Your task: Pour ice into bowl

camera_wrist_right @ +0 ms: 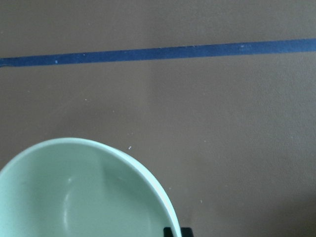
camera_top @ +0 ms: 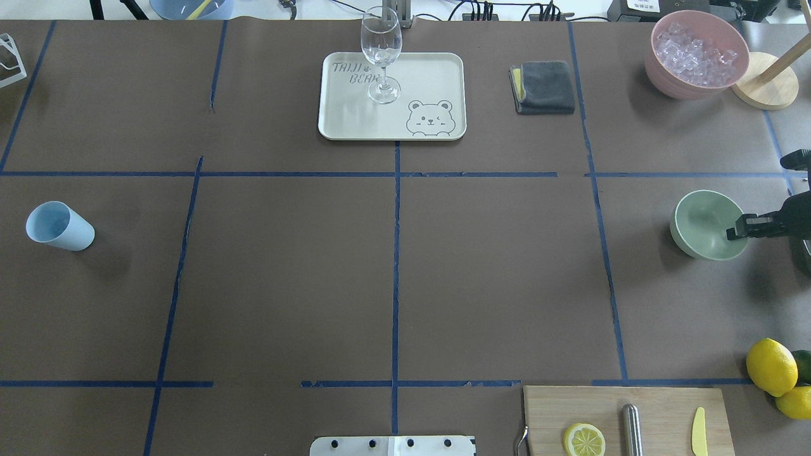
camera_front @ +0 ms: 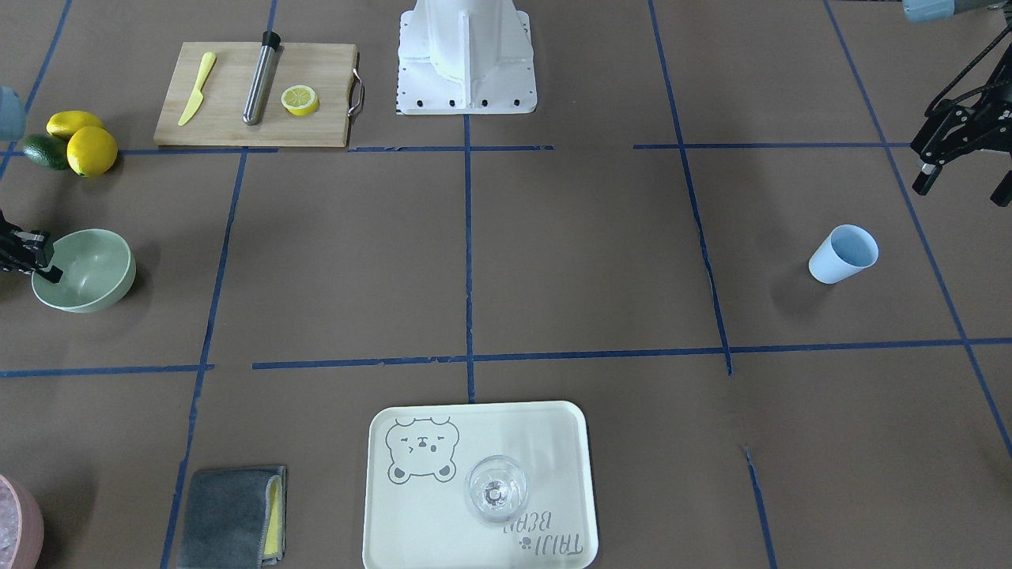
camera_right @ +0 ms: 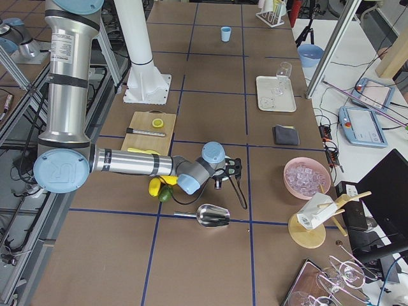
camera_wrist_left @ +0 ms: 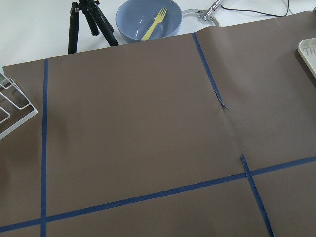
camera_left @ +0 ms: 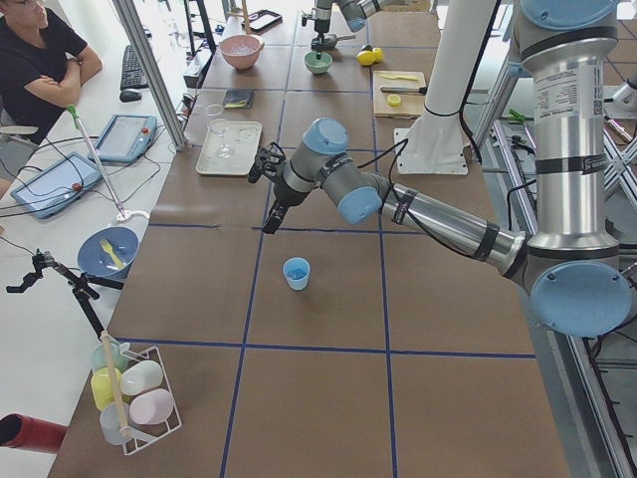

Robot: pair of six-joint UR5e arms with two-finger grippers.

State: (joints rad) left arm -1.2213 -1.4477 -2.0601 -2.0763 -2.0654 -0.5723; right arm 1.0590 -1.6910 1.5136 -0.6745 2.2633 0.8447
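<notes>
At the right edge of the surface [camera_top: 285, 272], the right claw [camera_top: 736, 233] pinches the rim of the green bowl [camera_top: 697, 218], one finger inside it. The left claw [camera_front: 961, 182] hangs spread above the surface, apart from the blue cup [camera_front: 843, 254].

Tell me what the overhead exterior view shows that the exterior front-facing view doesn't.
Only the overhead view shows the round wooden stand beside the pink bowl, and the blue bowl past the table's far edge. Only the front-facing view shows the left pincer, open, and the whole cutting board. Both show the mint bowl with the right pincer at its rim, the light blue cup, the tray with the glass, and the grey cloth.
</notes>
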